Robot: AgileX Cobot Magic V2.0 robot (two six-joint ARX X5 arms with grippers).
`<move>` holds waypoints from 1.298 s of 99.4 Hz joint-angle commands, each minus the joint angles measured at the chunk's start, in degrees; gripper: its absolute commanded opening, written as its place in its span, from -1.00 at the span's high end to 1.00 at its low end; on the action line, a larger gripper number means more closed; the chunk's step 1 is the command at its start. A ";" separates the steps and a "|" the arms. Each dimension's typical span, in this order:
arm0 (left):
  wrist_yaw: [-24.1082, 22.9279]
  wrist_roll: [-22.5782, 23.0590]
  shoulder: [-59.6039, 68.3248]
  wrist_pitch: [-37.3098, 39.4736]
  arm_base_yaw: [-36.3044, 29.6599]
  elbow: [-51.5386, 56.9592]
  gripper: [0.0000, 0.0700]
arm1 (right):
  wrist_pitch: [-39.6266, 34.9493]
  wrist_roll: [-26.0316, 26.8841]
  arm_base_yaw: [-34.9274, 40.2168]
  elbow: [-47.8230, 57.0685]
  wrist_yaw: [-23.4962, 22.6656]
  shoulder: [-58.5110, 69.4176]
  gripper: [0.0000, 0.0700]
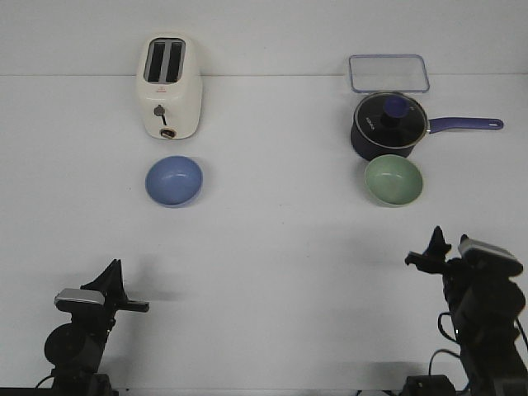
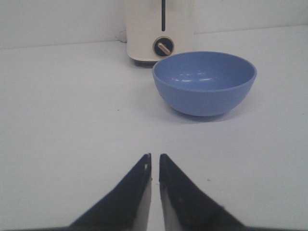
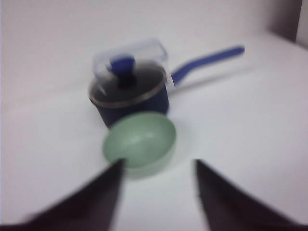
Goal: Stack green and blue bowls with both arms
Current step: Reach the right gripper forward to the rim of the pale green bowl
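Observation:
The blue bowl [image 1: 174, 181] sits upright on the white table, just in front of the toaster; it also shows in the left wrist view [image 2: 204, 83]. The green bowl [image 1: 393, 180] sits on the right, just in front of the navy saucepan; it also shows in the right wrist view [image 3: 140, 142], blurred. My left gripper [image 1: 115, 272] is shut and empty near the front left, well short of the blue bowl, its tips [image 2: 154, 158] nearly touching. My right gripper [image 1: 431, 247] is open and empty near the front right, some way short of the green bowl, its jaws wide apart [image 3: 159, 163].
A cream toaster [image 1: 168, 86] stands at the back left. A navy lidded saucepan [image 1: 388, 125] with a long blue handle stands close behind the green bowl. A clear rectangular lid [image 1: 388, 73] lies behind the pan. The table [image 1: 272, 247] is white.

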 commanded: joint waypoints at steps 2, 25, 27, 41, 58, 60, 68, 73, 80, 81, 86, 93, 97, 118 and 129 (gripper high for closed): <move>0.04 0.66 -0.11 0.66 0.02 -1.11 0.96 | -0.61 -2.73 -0.26 5.20 0.26 10.03 -0.35; 0.07 0.66 -0.11 0.66 0.02 -1.11 0.96 | -1.97 -2.58 -5.42 19.58 -3.39 36.06 -0.33; 0.04 0.66 -0.11 0.66 0.02 -1.11 0.96 | -2.34 -2.58 -6.01 20.96 -4.26 38.34 -0.33; 0.04 0.66 -0.11 0.66 0.02 -1.11 0.96 | -6.71 -2.62 -8.57 30.86 -10.16 52.63 -0.29; 0.04 0.66 -0.11 0.66 0.02 -1.11 0.96 | -10.45 -3.67 -9.86 38.42 -12.55 64.52 -0.29; 0.04 0.66 -0.11 0.66 0.02 -1.11 0.96 | -10.45 -3.85 -9.90 38.84 -12.55 65.44 -0.29; 0.04 0.66 -0.11 0.66 0.02 -1.11 0.96 | -10.03 -3.82 -10.21 39.47 -12.04 68.11 -0.29; 0.04 0.66 -0.11 0.66 0.02 -1.11 0.96 | -9.29 -3.82 -10.43 39.47 -12.20 69.40 -0.28; 0.04 0.66 -0.11 0.66 0.02 -1.11 0.96 | -8.37 -3.82 -10.45 39.47 -12.22 70.75 -0.17; 0.04 0.66 -0.11 0.66 0.02 -1.11 0.96 | -8.24 -3.82 -10.45 39.47 -12.20 70.95 -0.15; 0.04 0.68 -0.11 0.66 0.02 -1.11 0.96 | -7.56 -3.82 -10.51 39.47 -12.20 71.84 -0.07; 0.04 0.66 -0.11 0.66 0.02 -1.11 0.96 | -6.88 -3.80 -10.51 39.47 -12.22 72.89 0.00; 0.04 0.66 -0.11 0.66 0.02 -1.11 0.96 | -6.47 -3.80 -10.51 39.47 -12.22 73.55 0.05; 0.04 0.68 -0.11 0.66 0.02 -1.11 0.96 | -5.01 -2.69 -10.49 39.47 -12.24 74.25 1.00; 0.04 0.66 -0.11 0.66 0.02 -1.11 0.96 | -5.31 -2.40 -10.49 39.50 -12.28 72.59 1.00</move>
